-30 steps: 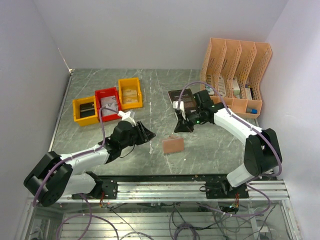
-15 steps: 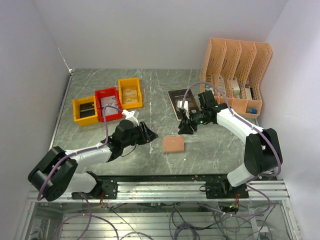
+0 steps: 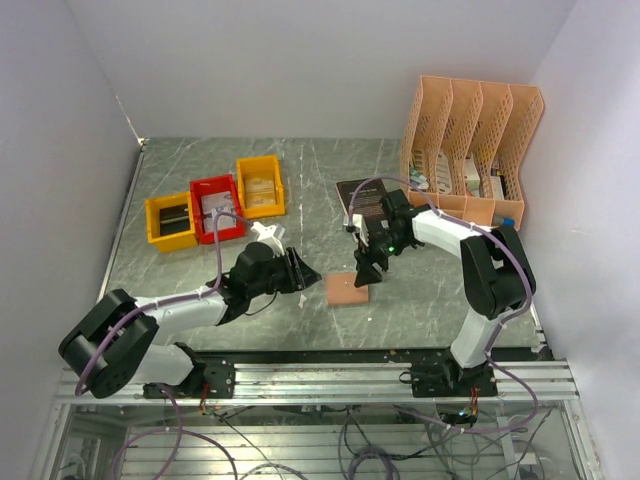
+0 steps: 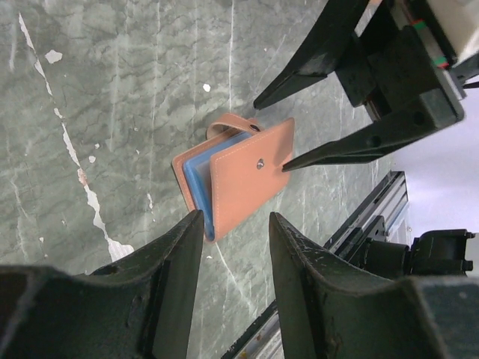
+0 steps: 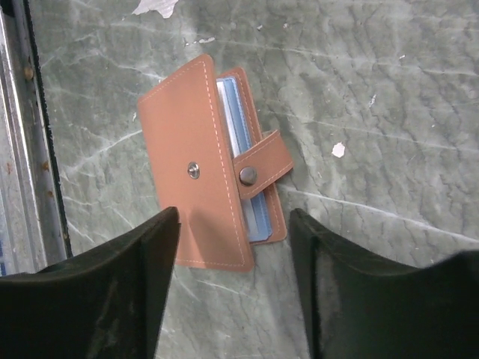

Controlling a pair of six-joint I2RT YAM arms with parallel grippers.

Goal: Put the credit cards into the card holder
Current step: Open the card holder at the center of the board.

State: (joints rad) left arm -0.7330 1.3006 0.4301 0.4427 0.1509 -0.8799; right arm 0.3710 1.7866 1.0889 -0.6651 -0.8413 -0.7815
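The tan-pink card holder [image 3: 347,290] lies folded flat on the table, its snap strap [image 5: 258,168] loose over the edge. A light blue credit card [image 5: 258,215] shows between its flaps, and its blue edge [image 4: 196,187] also appears in the left wrist view. My right gripper [image 3: 365,268] hangs open just above the holder [image 5: 198,202], holding nothing, fingers [image 5: 112,292] either side of its right end. My left gripper [image 3: 300,272] is open and empty just left of the holder [image 4: 243,176], pointing at it. No other credit cards are in view.
A black book [image 3: 360,198] lies behind the right gripper. A peach slotted file rack [image 3: 470,150] stands at the back right. Yellow [image 3: 170,220], red [image 3: 215,205] and yellow [image 3: 260,185] bins sit at the back left. The metal rail [image 5: 30,149] borders the near edge.
My right gripper has gone from shut to open and dropped toward the card holder. My left gripper has edged right, closer to the holder.
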